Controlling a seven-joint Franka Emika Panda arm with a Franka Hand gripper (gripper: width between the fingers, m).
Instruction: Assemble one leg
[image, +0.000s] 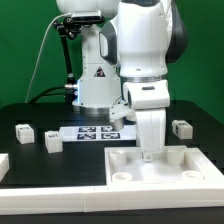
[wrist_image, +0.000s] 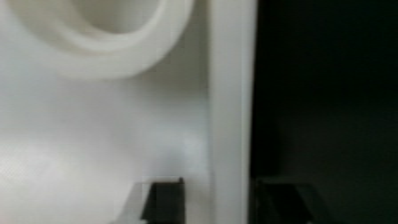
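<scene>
Largest first: white robot arm, filling the middle of the exterior view from 12 o'clock down to the centre, wrist pointing straight down. Under everything, a black table. Next in size, the white base toward 5 o'clock, lying flat, with recessed pockets in the corners. Then the marker board, flat, just at 9 o'clock of the wrist. Claw low at the far rim of the white base. In the wrist view, dark fingers with only a narrow gap, astride a bright white edge, one side over the white surface with a round hollow, the other side over black. Pressing on that edge or only close to it: cannot tell. No leg between the fingers. Smallest: first leg and second leg toward 9 o'clock, third leg toward 3 o'clock, all resting on the table, apart from the white base. Possible trouble from here, as a judgement: dragging or tipping the white base when rising, if caught on the rim, and so spoiling the place of the round hollow for the leg. Labels: black-and-white square tags on the legs and the marker board, a dark triangle sign on the foot of the arm; no readable words anywhere.
</scene>
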